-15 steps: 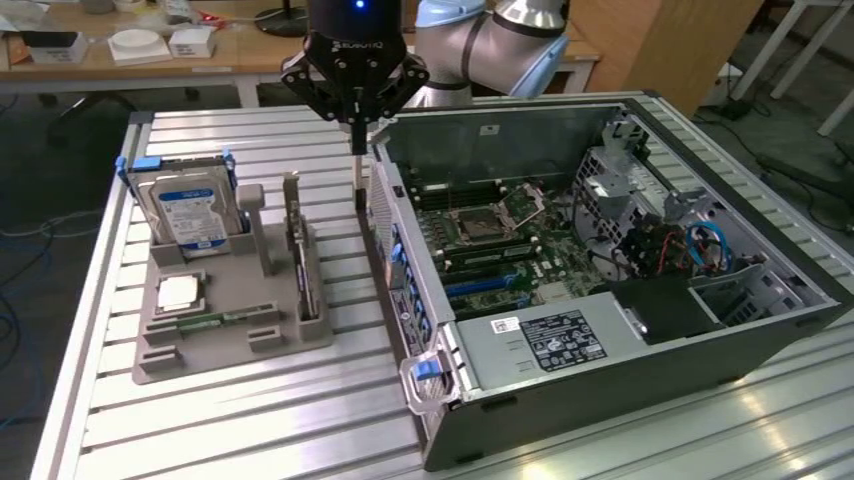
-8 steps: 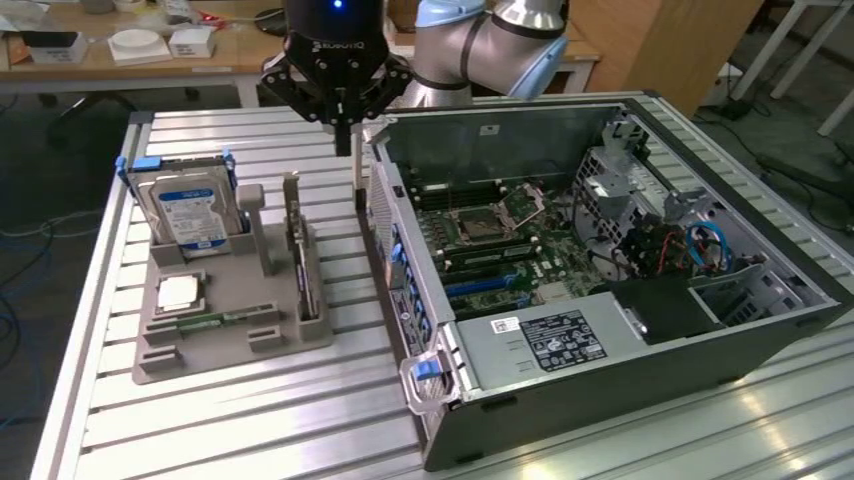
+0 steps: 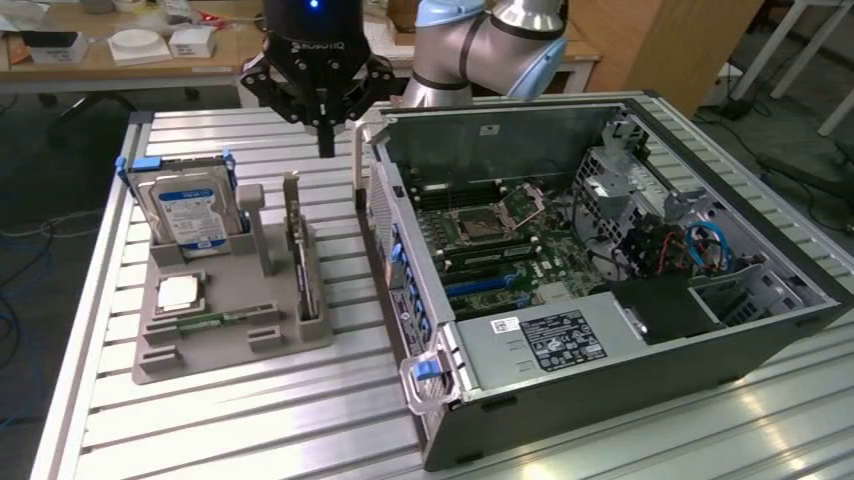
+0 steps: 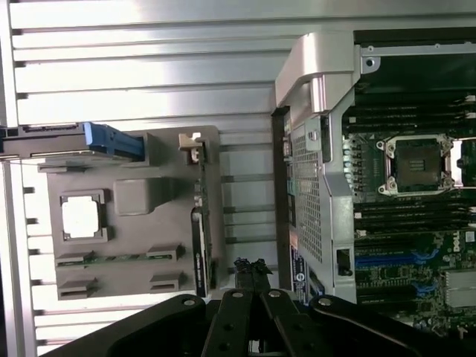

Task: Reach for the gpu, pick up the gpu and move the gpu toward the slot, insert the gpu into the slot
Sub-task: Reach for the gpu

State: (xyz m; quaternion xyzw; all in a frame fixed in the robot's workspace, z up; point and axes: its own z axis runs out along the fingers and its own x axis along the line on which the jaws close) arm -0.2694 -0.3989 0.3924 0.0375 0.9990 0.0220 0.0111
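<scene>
The gpu (image 3: 304, 262) is a thin dark card standing on edge along one side of the grey holder tray (image 3: 230, 345), its grey metal bracket (image 3: 291, 192) at the far end. In the wrist view the gpu (image 4: 198, 242) runs along the tray's edge nearest the case. My gripper (image 3: 324, 145) hangs above the table beyond the tray, between it and the open computer case, shut with nothing in it. Its fingertips (image 4: 245, 269) meet in the wrist view, just off the gpu's end. Blue expansion slots (image 3: 481, 286) lie on the motherboard inside the case.
The tray also holds a blue-and-white-labelled hard drive (image 3: 187, 208), a square processor chip (image 3: 180, 292) and a small green memory strip (image 3: 220, 322). The open case (image 3: 694, 330) fills the exterior view's right, its metal wall (image 4: 316, 171) beside the tray. A desk with boxes stands behind.
</scene>
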